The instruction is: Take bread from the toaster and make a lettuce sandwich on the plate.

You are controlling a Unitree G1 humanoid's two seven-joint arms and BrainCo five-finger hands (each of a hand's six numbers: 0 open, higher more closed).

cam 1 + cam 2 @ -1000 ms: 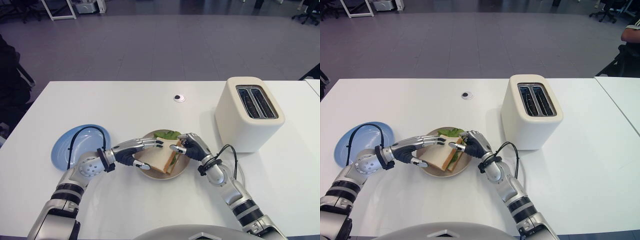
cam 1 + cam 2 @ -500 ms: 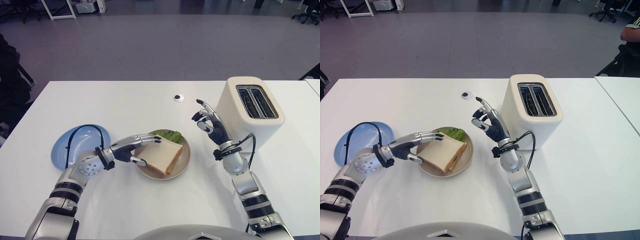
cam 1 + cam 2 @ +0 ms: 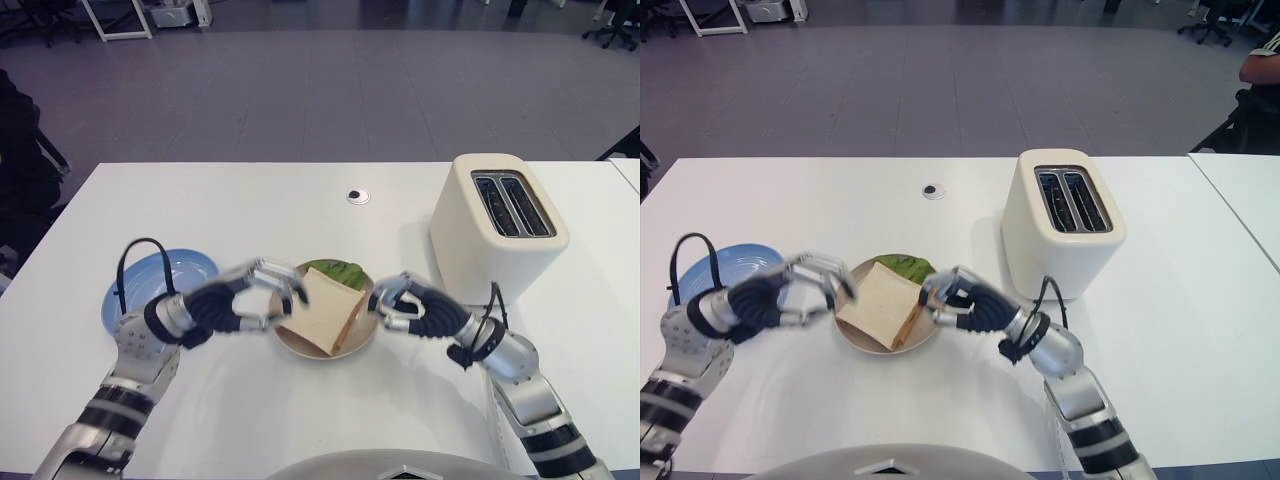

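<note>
Near the table's point(image 3: 300, 210) middle, left eye view: plate point(image 3: 362, 333) carries the closed sandwich, with the top slice of bread point(image 3: 322, 308) over lettuce point(image 3: 338, 271) that pokes out on the far side. Left hand point(image 3: 240, 302) is just beside the plate's left rim, fingers curled with nothing in them. Right hand point(image 3: 408, 306) is just beside the right rim, fingers likewise curled and empty. Half a second back the right hand was raised and spread beside the toaster point(image 3: 480, 250) and the left lay flat along the bread; both have since bunched in on either side. Toaster stands toward the right edge, both slots empty. Blue plate point(image 3: 185, 272) lies toward the left edge. Right eye view: same layout; cannot tell whether either hand's fingers touch the bread. Reading: sandwich looks built, and any remaining work is likely squaring the slices.
</note>
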